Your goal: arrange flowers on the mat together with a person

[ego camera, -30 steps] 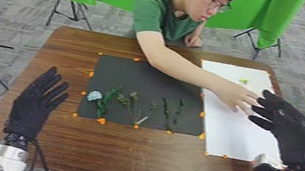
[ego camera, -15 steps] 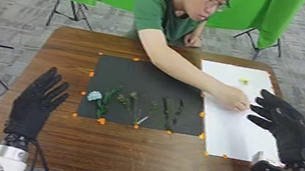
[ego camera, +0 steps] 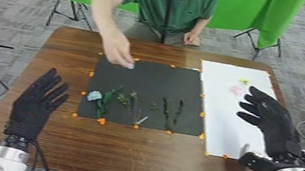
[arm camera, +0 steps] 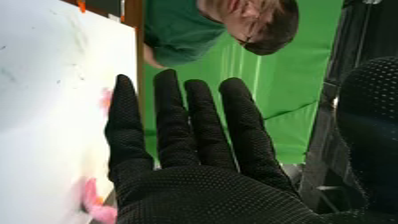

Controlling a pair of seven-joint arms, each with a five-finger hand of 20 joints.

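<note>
In the head view, my left hand (ego camera: 36, 103) is beside the dark mat's left side, fingers straight. My right hand (ego camera: 272, 121) is above the white sheet's right edge, its fingers extended; in the right wrist view the same hand (arm camera: 204, 195) has straight fingers. The dark mat (ego camera: 144, 84) bears a pale blue flower (ego camera: 95, 95), green stems (ego camera: 105, 103) and darker sprigs (ego camera: 177, 113) along its near part. A person's hand (ego camera: 117, 52) is over the mat's far left part with a small pale thing at the fingertips. A pink flower (ego camera: 236, 89) lies on the sheet.
The white sheet (ego camera: 232, 123) adjoins the mat's right side, with a small yellow-green piece (ego camera: 244, 82) near its far end. Orange tabs edge the mat. Pink petals (arm camera: 96, 202) show beside my right hand in the right wrist view.
The person's hand has moved from the white sheet across to the mat's far left part, uncovering the pink flower. My right hand has shifted slightly left. My left hand has kept still.
</note>
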